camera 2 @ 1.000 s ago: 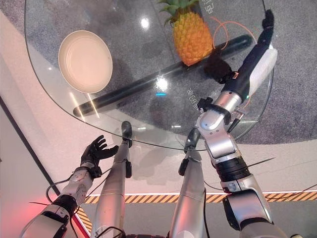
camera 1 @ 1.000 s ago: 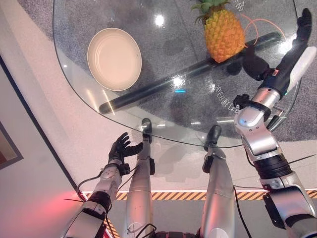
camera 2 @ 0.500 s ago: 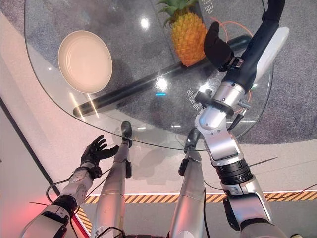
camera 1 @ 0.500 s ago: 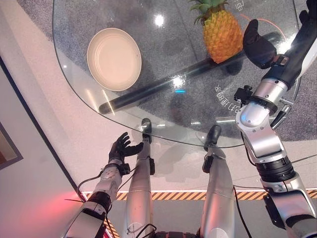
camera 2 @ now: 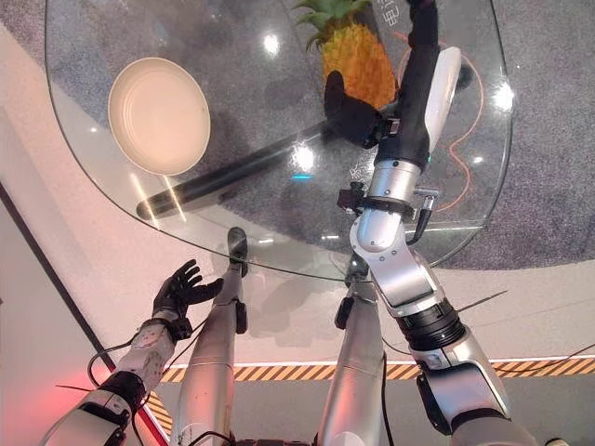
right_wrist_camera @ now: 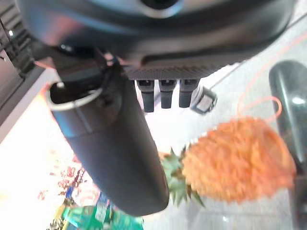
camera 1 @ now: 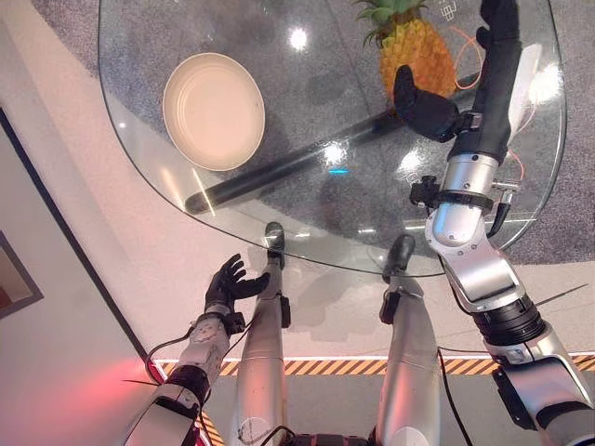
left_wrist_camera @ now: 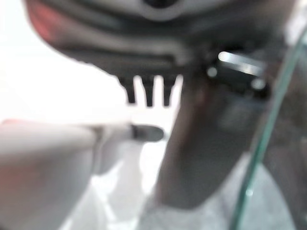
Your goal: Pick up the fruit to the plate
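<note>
Both eye views look steeply down from the head, sharing the table (camera 1: 139, 139), plate (camera 2: 158, 115) toward 11 o'clock, pineapple (camera 1: 418, 51) toward 1. The right wrist view faces the pineapple closely; the left wrist view skims the table's edge.

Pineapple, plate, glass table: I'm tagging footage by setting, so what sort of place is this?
Probably a robot demo or test area, not a home: a glass table over grey carpet, striped hazard tape on the floor, and one staged pineapple and plate.

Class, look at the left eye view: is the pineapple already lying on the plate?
No, the pineapple lies on the glass table, well apart from the plate.
</note>
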Tool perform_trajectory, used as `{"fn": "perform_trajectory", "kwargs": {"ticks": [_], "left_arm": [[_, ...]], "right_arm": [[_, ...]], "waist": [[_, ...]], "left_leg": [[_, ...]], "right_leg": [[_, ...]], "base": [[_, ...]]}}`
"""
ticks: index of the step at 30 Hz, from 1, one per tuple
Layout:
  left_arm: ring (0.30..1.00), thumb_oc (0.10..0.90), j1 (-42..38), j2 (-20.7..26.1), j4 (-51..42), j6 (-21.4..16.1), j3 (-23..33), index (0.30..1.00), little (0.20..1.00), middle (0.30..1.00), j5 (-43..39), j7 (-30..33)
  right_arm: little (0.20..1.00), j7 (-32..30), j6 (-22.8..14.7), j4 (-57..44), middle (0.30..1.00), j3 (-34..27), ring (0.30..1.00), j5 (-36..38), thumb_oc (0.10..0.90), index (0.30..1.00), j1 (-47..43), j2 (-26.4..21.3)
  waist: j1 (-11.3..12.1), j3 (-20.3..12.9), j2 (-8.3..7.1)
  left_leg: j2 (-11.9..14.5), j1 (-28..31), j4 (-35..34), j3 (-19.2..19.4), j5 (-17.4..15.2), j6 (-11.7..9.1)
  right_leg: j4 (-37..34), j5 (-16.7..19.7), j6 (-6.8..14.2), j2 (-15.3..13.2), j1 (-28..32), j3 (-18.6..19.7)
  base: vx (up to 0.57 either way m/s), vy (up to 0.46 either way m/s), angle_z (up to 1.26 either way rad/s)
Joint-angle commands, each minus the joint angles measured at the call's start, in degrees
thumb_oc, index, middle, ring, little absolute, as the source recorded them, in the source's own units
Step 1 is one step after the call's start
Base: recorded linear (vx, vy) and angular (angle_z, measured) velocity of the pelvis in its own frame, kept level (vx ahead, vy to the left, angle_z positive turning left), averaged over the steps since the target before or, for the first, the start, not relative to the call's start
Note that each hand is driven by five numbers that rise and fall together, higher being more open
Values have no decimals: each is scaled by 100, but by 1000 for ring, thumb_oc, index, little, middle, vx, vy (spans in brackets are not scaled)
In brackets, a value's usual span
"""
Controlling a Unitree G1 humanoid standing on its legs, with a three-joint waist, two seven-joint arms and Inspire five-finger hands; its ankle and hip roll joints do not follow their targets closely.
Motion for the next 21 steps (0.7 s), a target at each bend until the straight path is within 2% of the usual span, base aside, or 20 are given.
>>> {"fn": "perform_trajectory", "kwargs": {"ticks": [1,9,16,21], "left_arm": [[900,800,272,75,281,-99,62,900,900,900,72,35],[900,800,263,63,265,-53,16,900,900,900,122,40],[900,800,196,74,307,-9,-2,900,900,900,138,8],[900,800,196,49,297,-6,-39,900,900,900,198,9]], "right_arm": [[900,10,-207,-603,900,-90,900,-1,800,900,-433,-215],[900,-169,74,-286,900,32,900,49,800,900,-629,-81],[900,-419,487,162,900,83,900,-80,800,900,-883,-89],[900,-726,644,550,900,113,900,-356,800,900,-1074,-94]], "waist": [[17,-93,-89],[98,-93,-56],[148,-93,-26],[204,-93,-13]], "left_leg": [[-230,-9,309,253,-259,295],[-246,5,292,234,-249,306],[-256,7,307,214,-247,311],[-266,12,298,194,-252,326]], "right_leg": [[-835,856,-213,452,274,-174],[-820,860,-221,432,280,-220],[-808,866,-219,411,281,-232],[-824,876,-222,402,298,-264]], "base": [[0,0,0],[0,0,0],[0,0,0],[0,0,0]]}}
